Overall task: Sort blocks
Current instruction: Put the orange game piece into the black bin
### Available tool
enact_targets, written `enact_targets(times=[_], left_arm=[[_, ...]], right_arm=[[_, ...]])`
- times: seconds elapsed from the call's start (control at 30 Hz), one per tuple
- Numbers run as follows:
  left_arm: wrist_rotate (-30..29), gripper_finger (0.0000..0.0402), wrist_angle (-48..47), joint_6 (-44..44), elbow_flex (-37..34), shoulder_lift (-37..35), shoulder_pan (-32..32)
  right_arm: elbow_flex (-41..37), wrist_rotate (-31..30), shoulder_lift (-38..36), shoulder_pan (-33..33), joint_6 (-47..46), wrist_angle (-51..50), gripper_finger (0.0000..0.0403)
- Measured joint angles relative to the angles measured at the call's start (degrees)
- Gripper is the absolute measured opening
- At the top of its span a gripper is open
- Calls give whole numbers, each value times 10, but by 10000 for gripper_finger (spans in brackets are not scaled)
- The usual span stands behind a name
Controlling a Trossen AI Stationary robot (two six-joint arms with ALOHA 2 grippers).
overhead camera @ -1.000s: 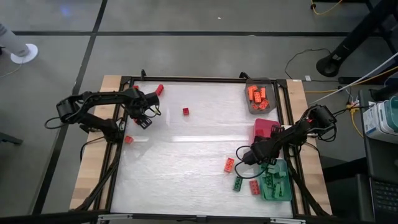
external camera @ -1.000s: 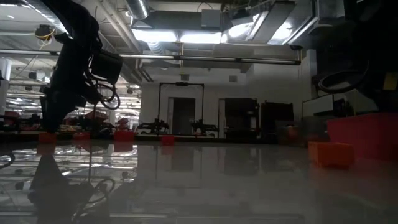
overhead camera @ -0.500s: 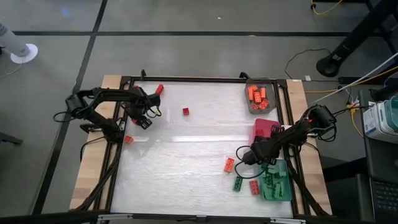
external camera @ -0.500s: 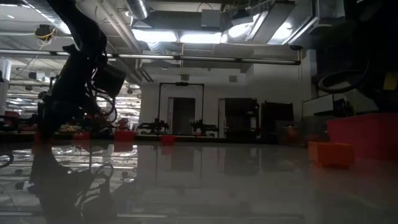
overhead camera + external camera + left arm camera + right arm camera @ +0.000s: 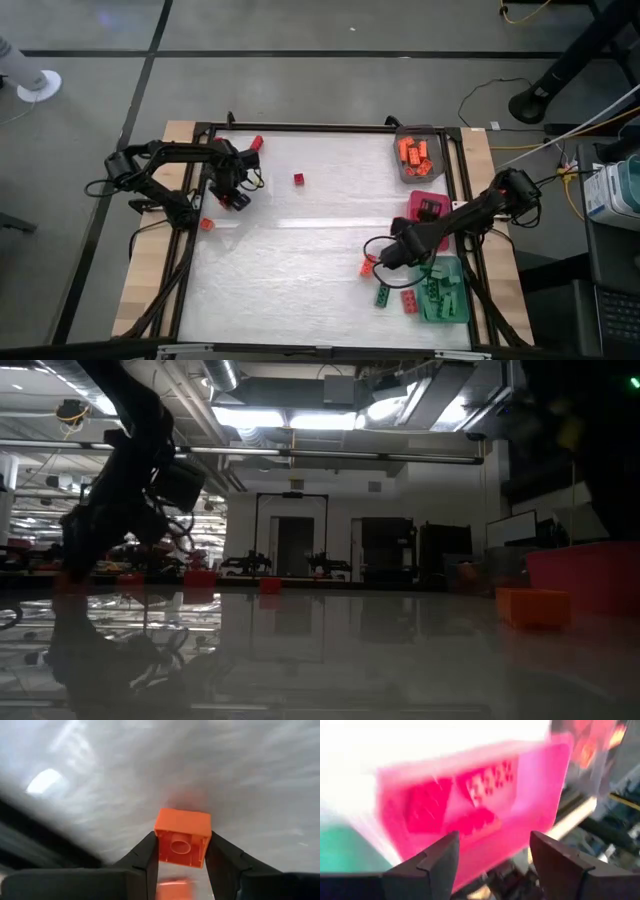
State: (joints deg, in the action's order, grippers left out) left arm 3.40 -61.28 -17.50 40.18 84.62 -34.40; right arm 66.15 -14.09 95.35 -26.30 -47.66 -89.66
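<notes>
Left gripper [image 5: 182, 855]: on the table's left, fingers closed around an orange block [image 5: 182, 837], hollow underside facing the wrist camera.
Loose blocks, left side: four — an orange one [image 5: 205, 224] by the left rail just beside the gripper, two red ones [image 5: 256, 143] at the far edge, a red one [image 5: 298, 179] alone toward the middle.
Loose blocks, right side: three near the front — orange [image 5: 367, 266], dark green [image 5: 382, 295], red [image 5: 409, 301].
Trays: three down the right edge — grey tray [image 5: 404, 172] with orange blocks, pink tray [image 5: 420, 203], teal tray [image 5: 452, 310] with green blocks.
Right gripper [image 5: 385, 257]: by the pink tray, fingers spread, nothing between them in its wrist view.
Hard to make out: tray contents too small and piled to count; the right arm covers part of the pink tray; the low view shows the arms only as dark shapes, and the right wrist view is smeared.
</notes>
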Motion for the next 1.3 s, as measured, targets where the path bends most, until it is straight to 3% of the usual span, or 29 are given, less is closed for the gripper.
enact_targets(times=[0.2,0.33,0.43,0.7,0.83,1.07,1.3], left_arm=[[145,112,97,-20,20,-2,31],[232,112,253,-62,20,-2,65],[252,112,393,-115,20,-2,99],[246,112,827,-200,21,-2,238],[202,115,971,-192,21,-2,313],[119,114,1013,-160,22,-2,406],[73,117,1022,-140,21,-2,445]], right_arm=[[86,-68,0,-16,5,35,240],[126,-112,0,-46,15,61,240],[139,-154,0,-72,15,95,240],[139,-309,1,-127,49,269,240],[138,-380,1,-133,101,349,240],[138,-454,1,-126,304,536,240],[138,-398,1,-99,471,698,240]])
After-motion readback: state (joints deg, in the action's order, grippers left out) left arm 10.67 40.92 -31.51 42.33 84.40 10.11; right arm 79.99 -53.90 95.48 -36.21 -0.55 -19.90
